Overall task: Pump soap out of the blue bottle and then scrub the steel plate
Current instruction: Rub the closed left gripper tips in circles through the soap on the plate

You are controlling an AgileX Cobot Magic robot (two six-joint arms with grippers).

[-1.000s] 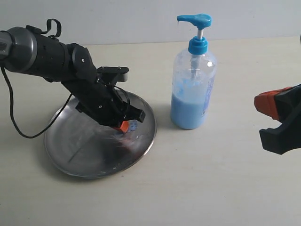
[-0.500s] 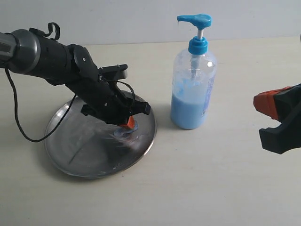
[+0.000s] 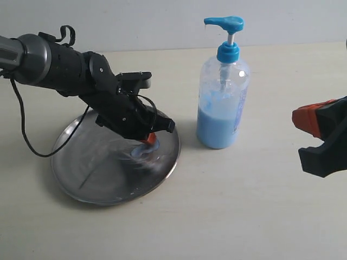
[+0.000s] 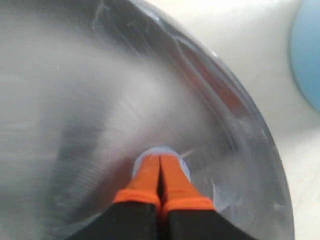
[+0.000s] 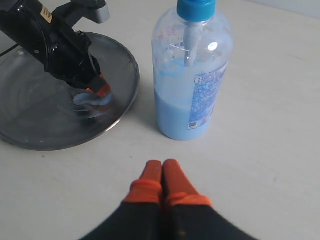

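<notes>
The steel plate (image 3: pixel 87 173) lies at the left of the table, its rim (image 4: pixel 260 150) shiny. My left gripper (image 3: pixel 149 142) is shut, its orange fingertips (image 4: pixel 160 159) pressed into a light blue smear of soap (image 4: pixel 186 167) on the plate's right side; the soap (image 5: pixel 87 100) also shows in the right wrist view. The blue bottle (image 3: pixel 222 103) stands upright just right of the plate, pump head (image 3: pixel 224 23) pointing left, pale blue liquid filling its lower part (image 5: pixel 182 115). My right gripper (image 5: pixel 162 163) is shut with nothing in it, hovering over bare table near the bottle (image 5: pixel 192 65).
A black cable (image 3: pixel 24 130) loops from the left arm down beside the plate. The right arm's black and orange body (image 3: pixel 322 135) sits at the right edge. Beige tabletop (image 3: pixel 244 206) stretches in front of plate and bottle.
The left gripper has slid a little to the right and back across the plate, staying in the soap smear, and its wrist has turned. Bottle and right arm have not moved.
</notes>
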